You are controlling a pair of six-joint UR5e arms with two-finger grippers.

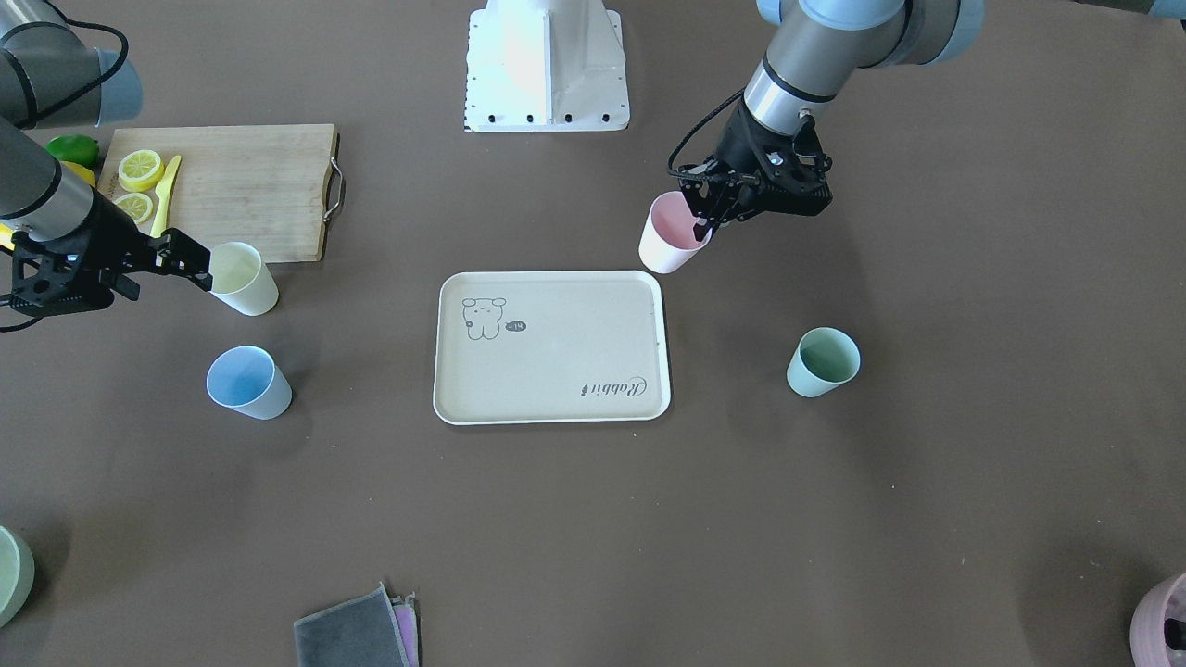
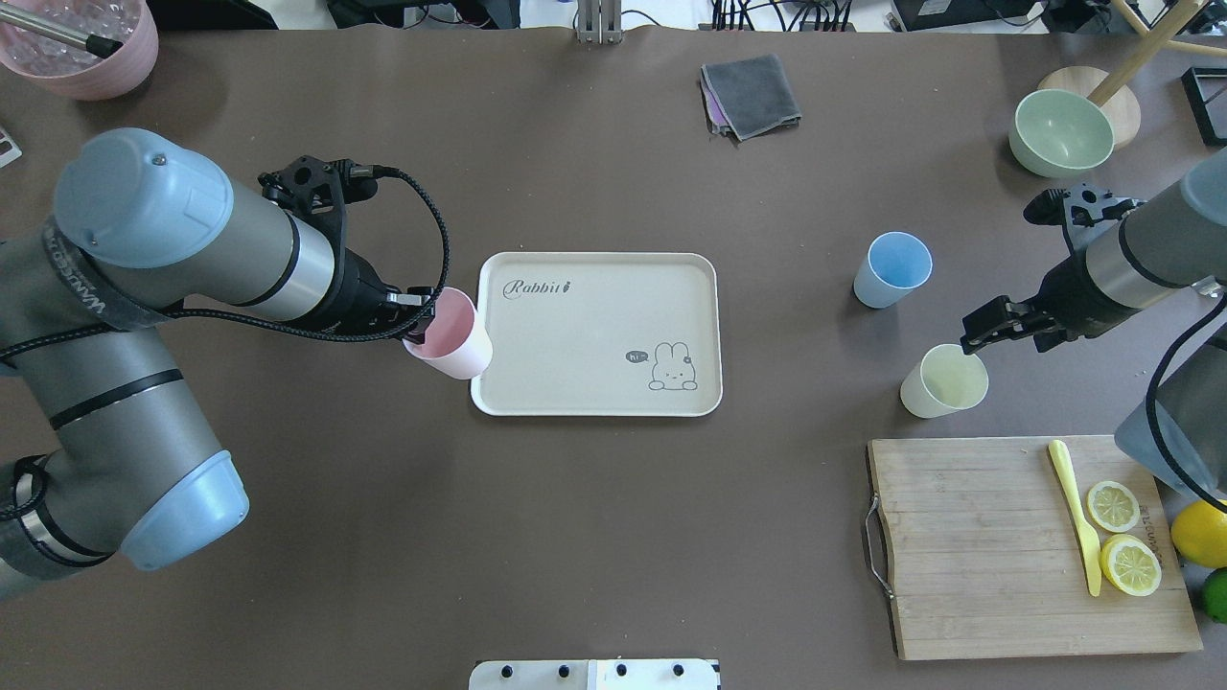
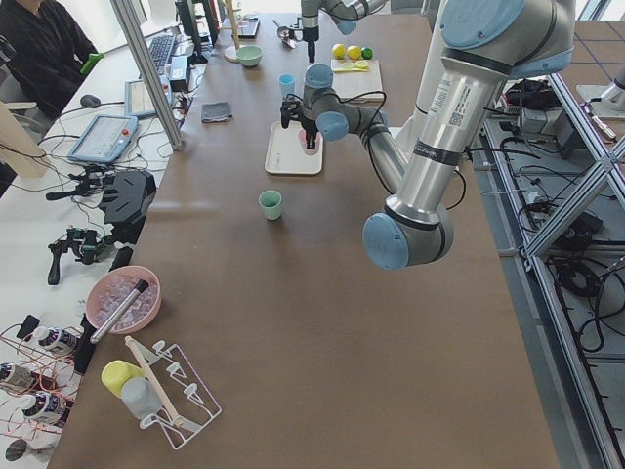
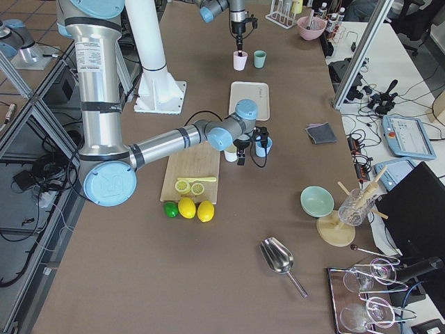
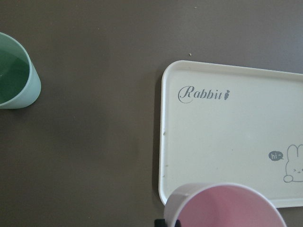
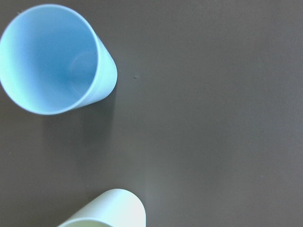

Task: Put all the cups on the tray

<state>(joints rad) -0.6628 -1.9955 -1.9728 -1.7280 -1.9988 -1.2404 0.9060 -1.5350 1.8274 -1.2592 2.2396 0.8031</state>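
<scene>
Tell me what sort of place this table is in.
Probably a robotics lab: grey-and-blue industrial robot arms at a brown table, a blue-screened teach pendant on the white side bench, and silver aluminium-profile framing.

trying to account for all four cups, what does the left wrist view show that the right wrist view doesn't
Only left wrist: the tray, the green cup standing off it, and the pink cup at the frame's bottom edge. Only right wrist: the blue cup and part of the yellow cup. Both: the brown table.
</scene>
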